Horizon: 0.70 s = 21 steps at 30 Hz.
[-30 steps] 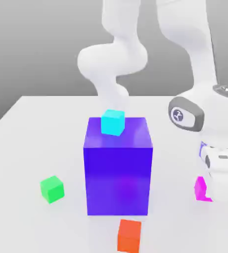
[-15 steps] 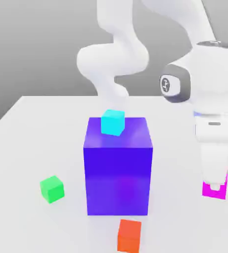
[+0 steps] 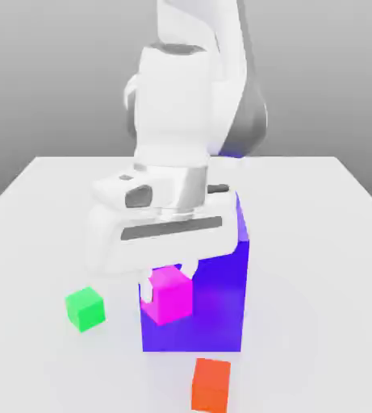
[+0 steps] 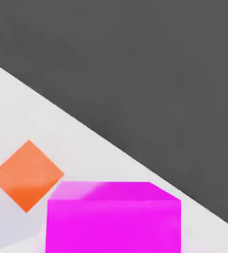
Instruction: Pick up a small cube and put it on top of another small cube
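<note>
Pink cube (image 3: 169, 295) hung clamped between the gripper's (image 3: 168, 281) closed fingers, lifted off the table (image 3: 35, 234), in front of the big blue cube (image 3: 221, 302), off to one side of the orange cube (image 3: 211, 385).

The exterior view looks slightly down across the desk (image 3: 27, 202) from near its front. The hand view sits close above the pink cube (image 4: 113, 217). Both views share that cube (image 3: 169, 294) and the orange cube (image 3: 211, 385) (image 4: 26, 175).

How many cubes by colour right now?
Magenta cube: 1
Green cube: 1
Orange cube: 1
Blue cube: 1
Cyan cube: 1
Total: 5
</note>
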Motion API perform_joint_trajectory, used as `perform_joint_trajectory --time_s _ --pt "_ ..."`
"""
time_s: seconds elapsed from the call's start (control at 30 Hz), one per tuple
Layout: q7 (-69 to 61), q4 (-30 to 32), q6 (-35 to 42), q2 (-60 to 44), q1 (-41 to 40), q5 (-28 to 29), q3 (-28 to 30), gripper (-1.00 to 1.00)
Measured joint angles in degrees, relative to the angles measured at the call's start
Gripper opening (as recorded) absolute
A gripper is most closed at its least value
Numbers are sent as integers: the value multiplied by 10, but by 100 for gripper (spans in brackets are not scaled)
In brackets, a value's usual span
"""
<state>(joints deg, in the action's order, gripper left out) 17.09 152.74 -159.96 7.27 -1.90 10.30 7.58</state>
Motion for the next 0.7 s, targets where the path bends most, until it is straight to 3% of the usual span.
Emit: perform_joint_trajectory --time_s 0.17,0.27,0.4,0.5,0.6,0.63,0.7 --pt "38 24 17 28 -71 34 44 -100" --pt "23 69 41 43 -106 24 87 -100" --pt "-22 115 48 29 -112 -15 123 -100" --pt "-53 117 -3 -28 -100 -56 129 -100" --pt "-106 115 -61 -93 -97 -133 112 -100" --pt "-120 114 -73 -106 -102 -152 103 100" --pt "-120 114 -73 -106 -103 -152 103 100"
